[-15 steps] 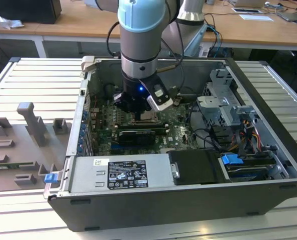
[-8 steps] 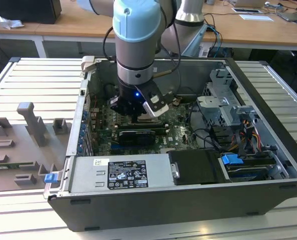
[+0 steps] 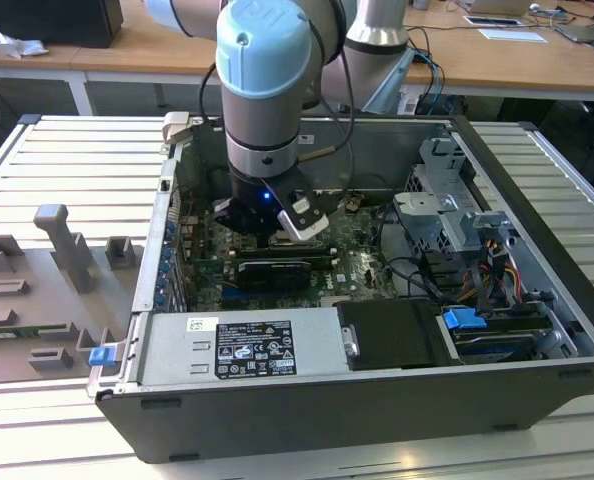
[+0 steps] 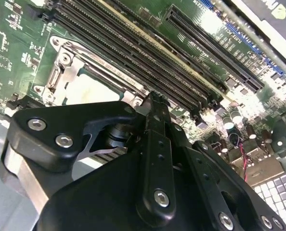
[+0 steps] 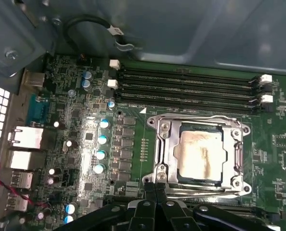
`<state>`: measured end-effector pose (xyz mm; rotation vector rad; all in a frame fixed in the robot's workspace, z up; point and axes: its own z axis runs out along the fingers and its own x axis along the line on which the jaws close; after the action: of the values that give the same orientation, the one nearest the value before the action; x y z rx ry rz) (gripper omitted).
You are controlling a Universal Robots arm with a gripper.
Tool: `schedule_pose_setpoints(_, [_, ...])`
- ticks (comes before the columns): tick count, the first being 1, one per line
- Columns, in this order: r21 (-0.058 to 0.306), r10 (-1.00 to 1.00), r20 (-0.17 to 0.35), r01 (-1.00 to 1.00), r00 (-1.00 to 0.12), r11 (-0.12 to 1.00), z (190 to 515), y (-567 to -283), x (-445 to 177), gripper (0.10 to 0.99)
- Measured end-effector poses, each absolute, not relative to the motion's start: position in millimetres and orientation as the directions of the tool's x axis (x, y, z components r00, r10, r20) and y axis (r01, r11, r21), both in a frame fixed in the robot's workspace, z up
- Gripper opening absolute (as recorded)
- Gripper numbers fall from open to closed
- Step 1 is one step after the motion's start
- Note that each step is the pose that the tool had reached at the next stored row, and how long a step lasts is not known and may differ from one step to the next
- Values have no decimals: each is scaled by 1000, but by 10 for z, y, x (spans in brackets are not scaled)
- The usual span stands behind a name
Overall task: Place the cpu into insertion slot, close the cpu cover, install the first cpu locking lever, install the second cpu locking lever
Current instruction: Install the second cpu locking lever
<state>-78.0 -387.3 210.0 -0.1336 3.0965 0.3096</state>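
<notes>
You had the cpu (image 5: 201, 155) seated under the thin, springy cover (image 5: 164, 150); gripper (image 5: 155, 188), pressed together, sat at its edge.

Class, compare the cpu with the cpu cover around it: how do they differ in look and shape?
The cpu is a solid, flat, pale beige square; the cpu cover is a shiny silver frame with a square window. The cpu sits inside that window; the cpu cover rings it, lying flat. Both are metal and lie level on the green board.
</notes>
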Motion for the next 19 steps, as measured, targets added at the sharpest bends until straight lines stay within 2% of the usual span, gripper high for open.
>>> schedule_pose_setpoints(19, [231, -82, -43, -89, -996, 969, 1990, -3874, -817, 106])
